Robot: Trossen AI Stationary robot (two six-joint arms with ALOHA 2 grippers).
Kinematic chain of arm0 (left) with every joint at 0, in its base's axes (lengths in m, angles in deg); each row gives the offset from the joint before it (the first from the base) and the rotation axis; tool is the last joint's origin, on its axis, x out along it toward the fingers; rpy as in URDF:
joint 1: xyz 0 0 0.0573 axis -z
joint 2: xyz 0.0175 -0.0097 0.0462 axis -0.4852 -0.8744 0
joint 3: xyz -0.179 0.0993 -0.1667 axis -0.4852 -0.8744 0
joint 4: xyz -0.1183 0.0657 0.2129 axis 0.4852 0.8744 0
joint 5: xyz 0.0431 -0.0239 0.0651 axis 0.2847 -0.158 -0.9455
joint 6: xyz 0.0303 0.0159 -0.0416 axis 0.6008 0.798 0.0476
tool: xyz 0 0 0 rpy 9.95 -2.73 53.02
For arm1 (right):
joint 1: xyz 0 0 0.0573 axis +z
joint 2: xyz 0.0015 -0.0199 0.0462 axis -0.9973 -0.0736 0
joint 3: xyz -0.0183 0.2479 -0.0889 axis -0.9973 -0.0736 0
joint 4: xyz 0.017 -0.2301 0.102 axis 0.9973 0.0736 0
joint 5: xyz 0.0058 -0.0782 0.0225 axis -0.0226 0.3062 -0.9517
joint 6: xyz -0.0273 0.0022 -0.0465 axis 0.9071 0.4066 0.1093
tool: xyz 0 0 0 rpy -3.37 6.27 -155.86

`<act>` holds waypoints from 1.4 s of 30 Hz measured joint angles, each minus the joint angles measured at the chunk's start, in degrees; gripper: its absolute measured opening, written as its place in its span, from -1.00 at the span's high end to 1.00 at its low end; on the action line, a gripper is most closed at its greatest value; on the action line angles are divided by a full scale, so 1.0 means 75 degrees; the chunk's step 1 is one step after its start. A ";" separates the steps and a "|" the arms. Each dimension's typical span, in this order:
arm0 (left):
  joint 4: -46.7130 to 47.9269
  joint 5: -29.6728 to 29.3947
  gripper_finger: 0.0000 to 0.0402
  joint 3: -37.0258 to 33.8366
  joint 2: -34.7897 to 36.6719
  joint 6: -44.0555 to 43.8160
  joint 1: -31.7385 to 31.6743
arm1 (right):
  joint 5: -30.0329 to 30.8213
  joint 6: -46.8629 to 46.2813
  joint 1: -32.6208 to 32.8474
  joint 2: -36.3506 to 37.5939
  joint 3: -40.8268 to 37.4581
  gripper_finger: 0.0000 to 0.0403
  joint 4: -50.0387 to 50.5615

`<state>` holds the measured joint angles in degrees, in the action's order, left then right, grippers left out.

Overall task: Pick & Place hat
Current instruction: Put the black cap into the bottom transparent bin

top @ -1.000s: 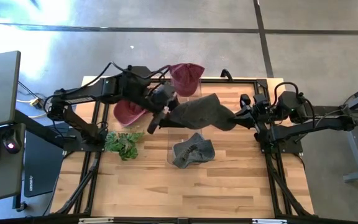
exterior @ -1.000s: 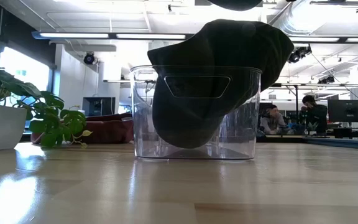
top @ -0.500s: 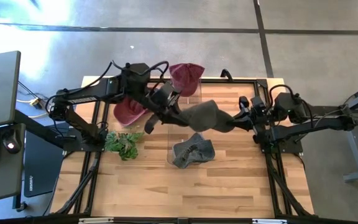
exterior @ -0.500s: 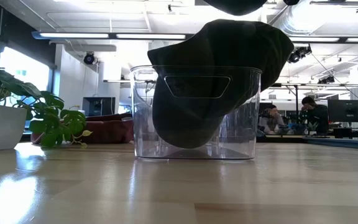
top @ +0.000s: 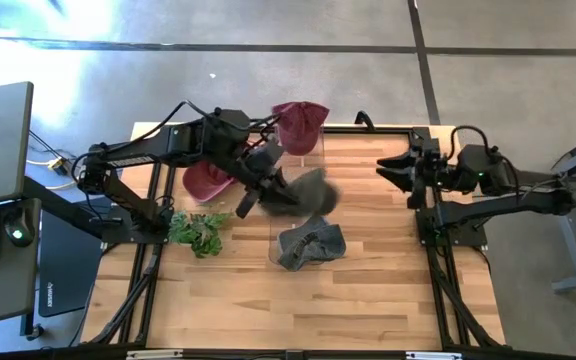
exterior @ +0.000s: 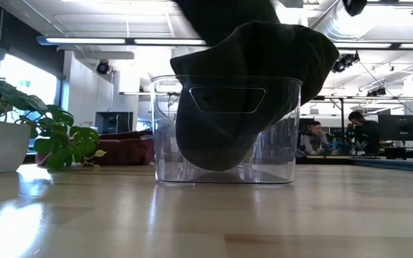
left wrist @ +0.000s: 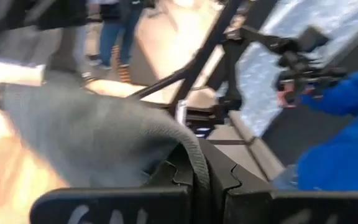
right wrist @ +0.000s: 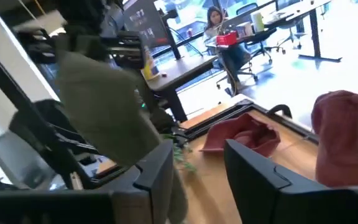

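**Q:** Pale wooden surface (top: 368, 300) from above. Where is the hat?

**Me:** The soft grey fabric cap (top: 308, 190) hangs from my left end effector (top: 271, 185), over the middle of the back half. My right end effector (top: 388, 168) stands well apart to the side, fingers parted on nothing. A second, crumpled grey cap (top: 310, 245) lies just in front of the held one. Two dark red caps (top: 300, 122) sit at the back edge, with a small green potted plant (top: 198, 230) to the left.

**Q:** And at surface height?

**Me:** A clear plastic bin (exterior: 163, 143) stands in the centre. The crumpled cap is draped in it, its crown bulging above the rim. Nothing else shows inside. The dark shape at the top is probably my held cap, but I cannot tell.

**Q:** Your left wrist view?

**Me:** My fingers are clamped narrow on a fold of the grey cloth.

**Q:** The right wrist view?

**Me:** It shows a wide gap between my fingers and the cap dangling limp beyond.

**Q:** How will it handle?

**Me:** I judge it light, floppy and not fragile, though it will sag and swing. A pinch on a fold or the firmer brim suits it best.
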<state>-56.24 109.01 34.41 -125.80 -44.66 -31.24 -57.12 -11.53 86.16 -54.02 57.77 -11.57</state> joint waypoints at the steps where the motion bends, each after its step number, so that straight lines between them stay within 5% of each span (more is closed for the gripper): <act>1: 0.0127 -0.0173 1.00 0.0000 0.0000 0.0030 -0.0003 | -0.0021 -0.0118 0.0000 0.0083 0.0000 0.29 0.0042; 10: 0.1012 -0.1065 1.00 0.0006 0.0003 0.0827 -0.0003 | -0.1106 -0.0828 0.0006 0.0194 0.0003 0.26 0.0117; 19: 0.1367 -0.2212 1.00 0.0028 -0.0193 0.2521 -0.0003 | -0.1256 -0.0825 0.0156 0.0066 0.0003 0.26 0.0128; 26: 0.2135 -0.1661 1.00 0.0009 -0.1244 0.2899 0.0070 | -0.1196 -0.0998 0.0527 0.0068 0.0003 0.26 0.0126; 39: 0.2692 -0.4615 1.00 0.0009 -0.1649 0.4611 0.0197 | -0.0440 -0.1086 0.1157 0.0068 0.0003 0.26 0.0148; 42: 0.2693 -0.4802 1.00 0.0009 -0.1623 0.5254 0.0195 | -0.0315 -0.1081 0.1172 0.0068 0.0001 0.26 0.0167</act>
<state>-36.04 73.00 34.47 -137.98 -5.25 -29.78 -59.49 -19.64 94.95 -53.52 57.78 -10.31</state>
